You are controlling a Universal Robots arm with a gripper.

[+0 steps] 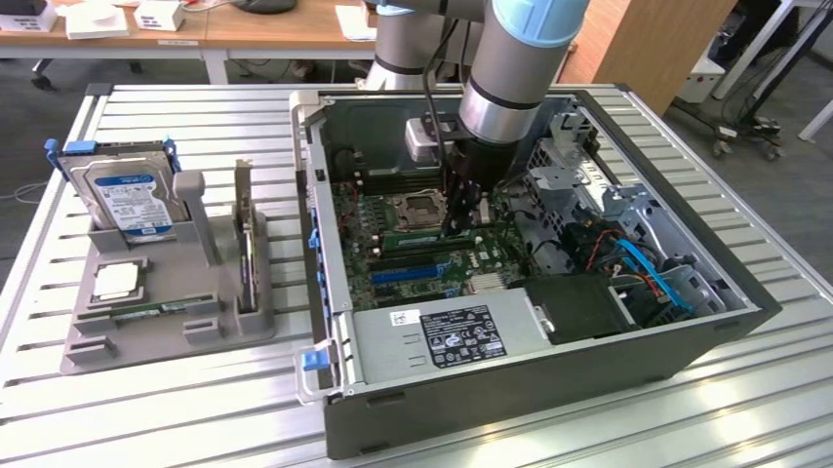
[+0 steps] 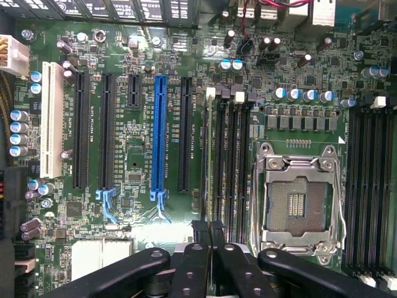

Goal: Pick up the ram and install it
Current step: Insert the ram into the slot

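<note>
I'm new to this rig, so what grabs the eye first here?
The robot arm reaching into the open computer case mid-table. Close up, its shut gripper sits over the dark memory slots beside the empty processor socket. At the exterior view's left, a grey holder carries a hard drive and a green ram.

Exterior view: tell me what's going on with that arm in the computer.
The arm reaches into the open computer case, its gripper shut and hovering over the memory slots beside the empty CPU socket. Whether it pinches anything cannot be told. A green RAM stick lies in the grey holder beside the case, near the hard drive.
</note>
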